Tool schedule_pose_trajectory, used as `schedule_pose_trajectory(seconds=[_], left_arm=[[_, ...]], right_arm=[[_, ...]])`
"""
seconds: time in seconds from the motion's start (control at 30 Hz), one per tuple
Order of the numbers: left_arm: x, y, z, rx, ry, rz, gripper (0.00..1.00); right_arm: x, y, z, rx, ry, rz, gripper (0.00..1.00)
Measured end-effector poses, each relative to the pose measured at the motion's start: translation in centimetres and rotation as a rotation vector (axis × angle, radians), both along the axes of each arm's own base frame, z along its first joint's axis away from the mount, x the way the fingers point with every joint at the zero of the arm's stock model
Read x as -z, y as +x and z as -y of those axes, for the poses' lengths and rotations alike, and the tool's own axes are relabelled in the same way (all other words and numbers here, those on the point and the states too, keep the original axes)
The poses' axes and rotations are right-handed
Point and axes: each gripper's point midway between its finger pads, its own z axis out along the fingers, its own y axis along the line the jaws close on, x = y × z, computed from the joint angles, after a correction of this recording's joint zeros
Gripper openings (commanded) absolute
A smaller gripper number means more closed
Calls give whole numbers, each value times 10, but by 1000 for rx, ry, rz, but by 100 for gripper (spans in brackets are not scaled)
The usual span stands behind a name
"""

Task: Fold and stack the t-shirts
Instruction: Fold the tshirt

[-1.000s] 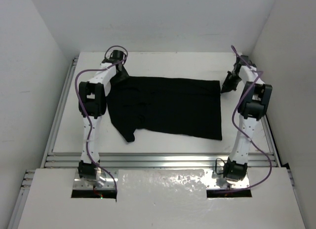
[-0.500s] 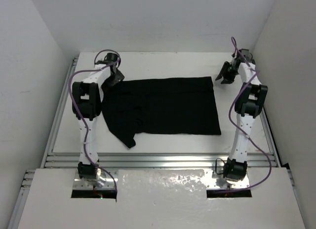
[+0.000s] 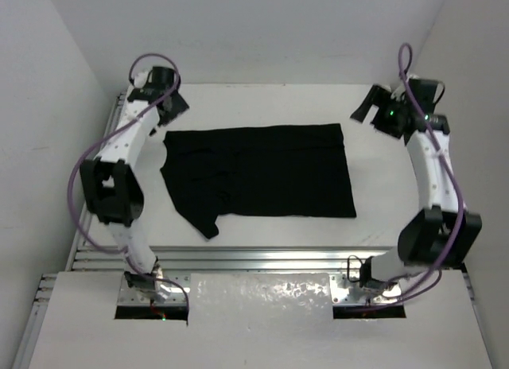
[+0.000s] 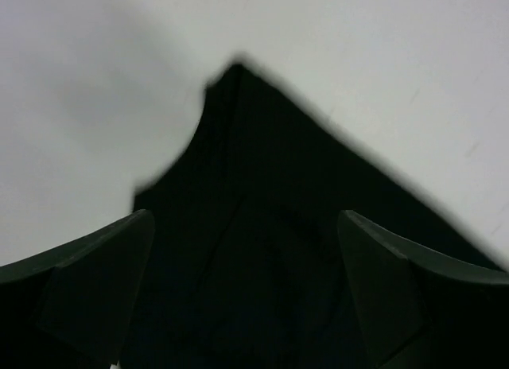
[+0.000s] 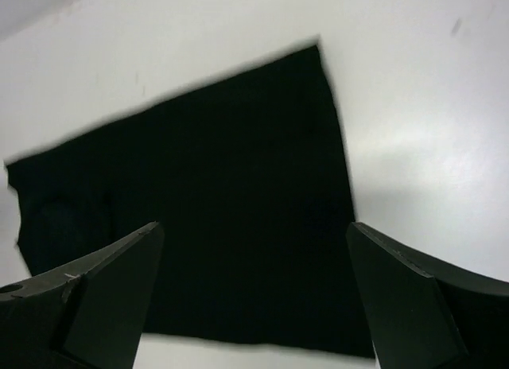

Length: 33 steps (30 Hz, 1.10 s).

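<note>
On the white table (image 3: 262, 99) I have 1 black t-shirt (image 3: 262, 170) folded in half lengthwise, collar end to my left. The left gripper (image 3: 173, 105) and right gripper (image 3: 366, 110) hover beyond its 2 far corners, jaws spread and empty, which I judge leaves the cloth undisturbed.

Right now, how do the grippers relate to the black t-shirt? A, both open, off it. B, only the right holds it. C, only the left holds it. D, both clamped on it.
A: the left gripper and right gripper show spread fingers holding nothing, above the t-shirt.
</note>
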Motion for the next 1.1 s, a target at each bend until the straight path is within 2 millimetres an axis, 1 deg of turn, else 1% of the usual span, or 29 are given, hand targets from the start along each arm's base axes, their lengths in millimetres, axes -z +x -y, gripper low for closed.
schedule_pose_trajectory(seconds=[0.03,0.07,0.1,0.13,0.2,0.23,0.27,0.3,0.37,0.43,0.53,0.67,0.73,0.9,0.93,1.0,1.03,1.1], left_arm=[[2,-22,7,9,10,-26,100],[8,-49,21,29,24,-69,100],[15,-73,40,67,35,-110,99],[23,-92,62,108,37,-128,99],[47,-145,112,228,31,-210,97],[58,-168,132,266,4,-242,96],[73,-204,151,339,5,-296,93],[85,-232,159,372,-4,-333,92],[101,-278,159,389,-16,-403,88],[115,-306,156,383,-24,-452,88],[141,-331,164,379,-19,-519,86],[174,-347,169,364,30,-576,84],[183,-349,165,334,48,-585,81],[183,-338,165,271,48,-521,77],[183,-335,165,262,54,-507,71],[182,-329,165,252,70,-487,68],[182,-324,165,247,83,-478,61],[182,-315,167,240,102,-458,59]], right_arm=[[3,-22,-10,-11,7,-18,99],[11,-41,-19,-25,15,-43,99],[19,-55,-27,-43,24,-66,99],[32,-70,-34,-59,38,-105,99],[63,-97,-41,-69,66,-192,99],[71,-105,-43,-70,77,-217,99],[87,-121,-48,-70,102,-269,99],[95,-130,-51,-68,121,-288,99],[106,-146,-57,-63,152,-308,99],[110,-153,-62,-69,173,-312,99],[112,-150,-69,-89,205,-311,99],[113,-147,-78,-121,240,-288,99],[114,-149,-84,-139,263,-284,99],[112,-154,-102,-201,291,-278,99],[110,-155,-105,-214,294,-274,99],[106,-156,-108,-229,298,-266,99],[105,-156,-109,-230,298,-261,99],[104,-156,-109,-231,297,-256,99]])
